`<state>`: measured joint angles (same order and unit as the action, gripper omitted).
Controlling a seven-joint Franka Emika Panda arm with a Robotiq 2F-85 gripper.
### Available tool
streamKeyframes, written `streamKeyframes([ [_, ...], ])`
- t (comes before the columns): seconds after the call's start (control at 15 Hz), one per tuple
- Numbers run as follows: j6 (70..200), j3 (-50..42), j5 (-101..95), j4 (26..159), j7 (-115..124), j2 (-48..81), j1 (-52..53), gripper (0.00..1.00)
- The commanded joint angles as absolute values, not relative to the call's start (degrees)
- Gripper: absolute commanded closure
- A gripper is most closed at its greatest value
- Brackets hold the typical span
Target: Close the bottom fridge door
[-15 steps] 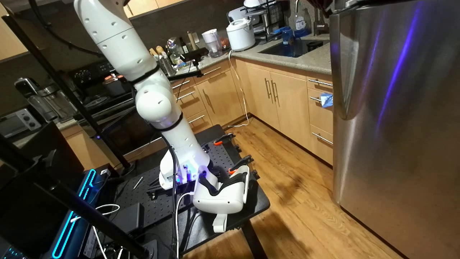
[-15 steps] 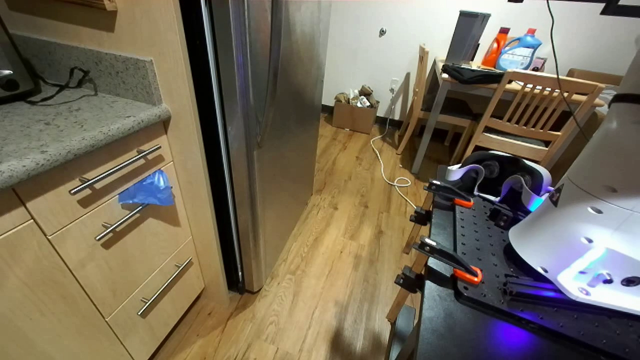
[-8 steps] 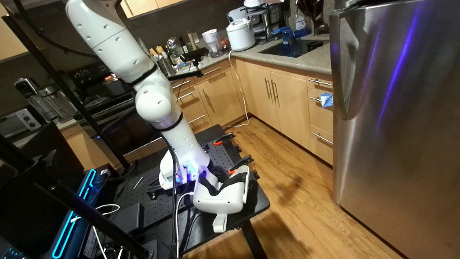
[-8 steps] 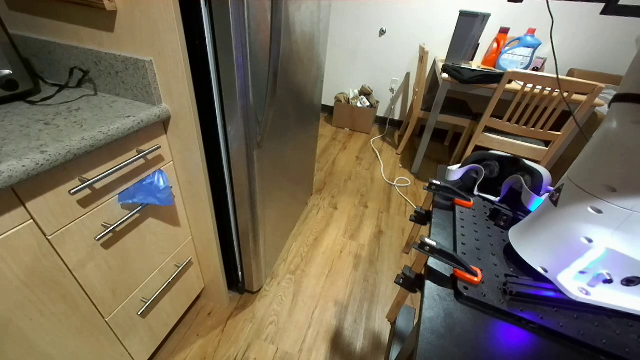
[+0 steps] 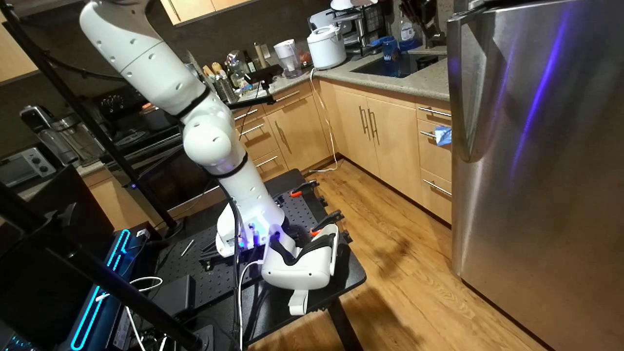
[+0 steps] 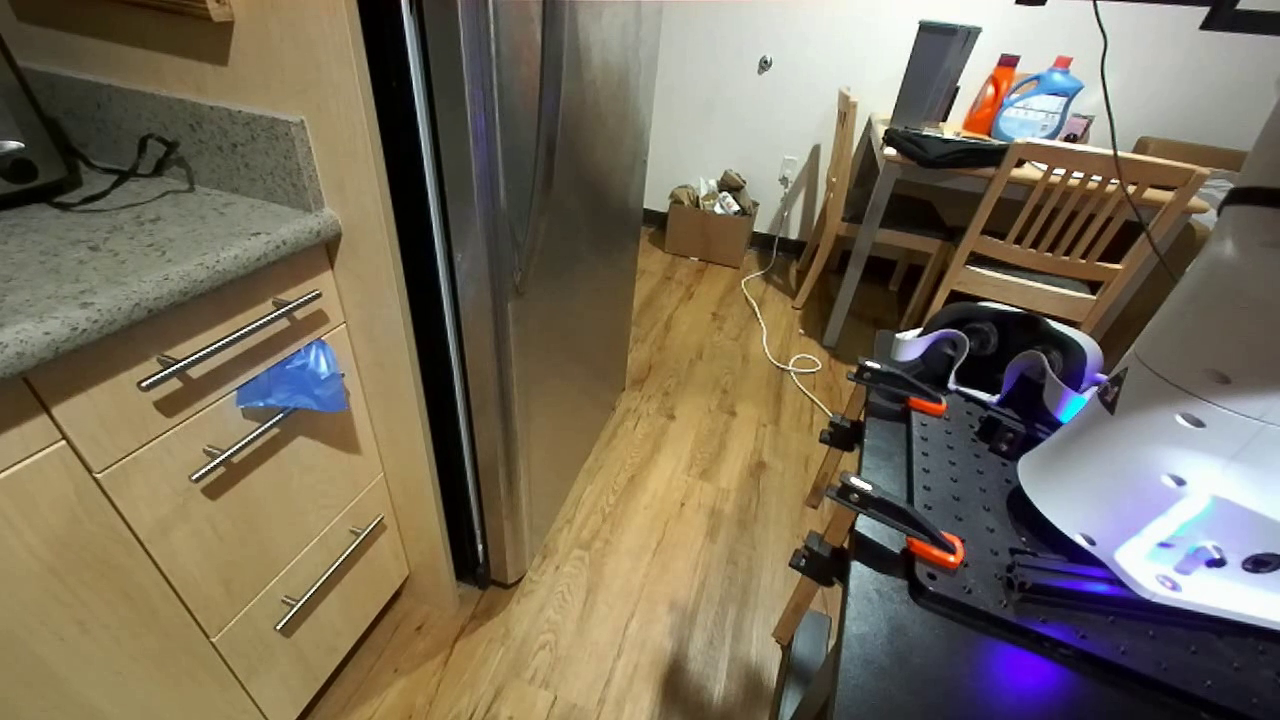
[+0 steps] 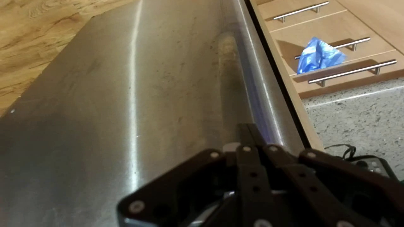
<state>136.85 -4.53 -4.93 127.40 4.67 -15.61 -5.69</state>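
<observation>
"Gripper [image 7: 248,125] condition?"
"I had it pressed together, at or just off the bottom fridge door [image 7: 170,94]; contact undetermined."
"Door position?"
"It stood just beyond the front corner of the counter [image 6: 140,250]."

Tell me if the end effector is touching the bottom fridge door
Cannot tell. In the wrist view the end effector overlaps the bottom fridge door, but depth is unclear; only one exterior view shows the end effector.

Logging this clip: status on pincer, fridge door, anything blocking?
Pincer shut, in front of bottom fridge door, contact unclear. Door looks shut or nearly so. Blue plastic on middle drawer handle, likely out of the way.
</observation>
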Motion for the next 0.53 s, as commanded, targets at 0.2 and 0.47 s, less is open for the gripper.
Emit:
streamKeyframes([
  [0.2,147.24,-4.98,-5.15,127.94,2.74,-13.19,-5.82,1.0],
  [0.47,150.18,-4.98,-4.85,127.87,2.34,-10.65,-5.64,1.0],
])
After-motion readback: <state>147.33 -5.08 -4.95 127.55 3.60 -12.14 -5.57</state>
